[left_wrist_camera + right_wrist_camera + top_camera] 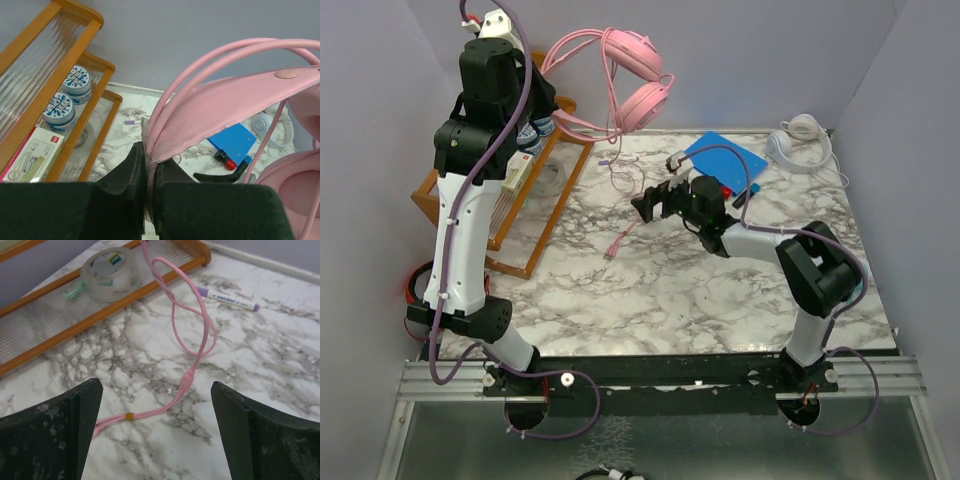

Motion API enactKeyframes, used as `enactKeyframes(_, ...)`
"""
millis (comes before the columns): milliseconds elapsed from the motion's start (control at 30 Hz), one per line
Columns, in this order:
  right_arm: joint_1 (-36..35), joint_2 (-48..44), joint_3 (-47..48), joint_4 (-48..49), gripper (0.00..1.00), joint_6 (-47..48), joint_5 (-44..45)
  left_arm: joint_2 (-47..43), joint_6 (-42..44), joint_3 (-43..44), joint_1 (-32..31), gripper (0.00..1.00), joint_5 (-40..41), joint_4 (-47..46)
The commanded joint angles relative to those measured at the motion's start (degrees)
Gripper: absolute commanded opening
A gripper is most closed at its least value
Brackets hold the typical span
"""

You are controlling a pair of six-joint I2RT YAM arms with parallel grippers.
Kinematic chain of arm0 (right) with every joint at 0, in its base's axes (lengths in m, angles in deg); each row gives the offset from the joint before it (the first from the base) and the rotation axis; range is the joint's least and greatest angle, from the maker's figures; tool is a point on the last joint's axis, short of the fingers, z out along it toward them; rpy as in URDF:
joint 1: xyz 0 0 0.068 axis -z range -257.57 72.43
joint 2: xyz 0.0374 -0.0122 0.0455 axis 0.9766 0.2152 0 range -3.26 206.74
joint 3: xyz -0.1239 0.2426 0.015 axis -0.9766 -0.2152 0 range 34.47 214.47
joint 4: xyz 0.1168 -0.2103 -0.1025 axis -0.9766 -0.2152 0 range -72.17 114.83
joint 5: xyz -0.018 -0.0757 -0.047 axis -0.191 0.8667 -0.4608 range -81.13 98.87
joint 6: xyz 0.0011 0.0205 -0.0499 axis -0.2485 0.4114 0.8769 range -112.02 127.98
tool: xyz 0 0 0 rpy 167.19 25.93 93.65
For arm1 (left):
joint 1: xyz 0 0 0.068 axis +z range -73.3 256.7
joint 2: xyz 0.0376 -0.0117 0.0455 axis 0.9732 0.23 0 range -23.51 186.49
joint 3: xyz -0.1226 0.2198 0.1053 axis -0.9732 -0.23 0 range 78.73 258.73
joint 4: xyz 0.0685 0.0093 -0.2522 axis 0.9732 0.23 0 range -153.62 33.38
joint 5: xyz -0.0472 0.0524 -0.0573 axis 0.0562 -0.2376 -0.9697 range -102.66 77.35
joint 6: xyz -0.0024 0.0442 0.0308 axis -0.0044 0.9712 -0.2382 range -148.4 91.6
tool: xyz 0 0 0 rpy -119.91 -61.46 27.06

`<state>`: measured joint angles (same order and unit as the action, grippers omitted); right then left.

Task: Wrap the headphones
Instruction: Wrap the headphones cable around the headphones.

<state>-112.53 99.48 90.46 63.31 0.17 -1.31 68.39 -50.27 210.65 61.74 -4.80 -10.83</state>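
Currently, wrapping reads as barely begun: the left gripper [149, 162] is clamped on the headband of the pink headphones [638, 85], held aloft at 12 o'clock. Their pink cable [200, 335] trails unwound onto the marble table [700, 300] toward centre, where the right gripper [658, 200] hangs spread wide and empty just above it. Count in view: 2 headphone sets (1 pink; 1 white pair [798, 140] at 2 o'clock, not yet handled), 1 loose cable, 1 wooden rack [562, 205] at 10 o'clock, 1 tape roll [108, 271], 1 purple marker [227, 300], 2 blue-lidded jars [77, 82].
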Motion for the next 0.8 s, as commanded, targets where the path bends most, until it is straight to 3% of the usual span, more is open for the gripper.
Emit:
enactKeyframes(0,1.82,7.46,8.32,2.35,1.0,4.43,-2.24,-3.26,-3.21,0.38,0.28,0.0,-2.58,-5.27)
enactKeyframes(300,4.44,23.51,28.61,-6.17,0.93,5.25,-4.67,-3.09,-3.27,-0.09,0.27,0.0,-2.94,-5.45)
enactKeyframes(400,4.46,26.21,33.52,-9.47,0.66,4.57,-5.51,-2.71,-3.36,-0.38,0.28,0.0,-3.16,-5.42)
enactKeyframes(500,4.42,25.77,33.18,-9.2,0.2,3.12,-5.51,-2.48,-3.63,-0.87,0.28,0.0,-1.48,-5.46)
enactKeyframes(533,4.46,24.66,32.01,-8.73,0.1,2.66,-5.65,-2.2,-4.45,-1.02,0.56,0.0,-1.91,-5.48)
enactKeyframes(600,4.46,21.02,27.36,-6.36,0.02,1.04,-6.23,-0.89,-7.18,-0.51,3.04,0.0,-6.69,-5.39)
enactKeyframes(767,4.44,9.24,13.66,-3.43,0.0,-3.07,-6.33,5.5,-14.85,2.59,9.33,0.0,-18.43,-5.01)
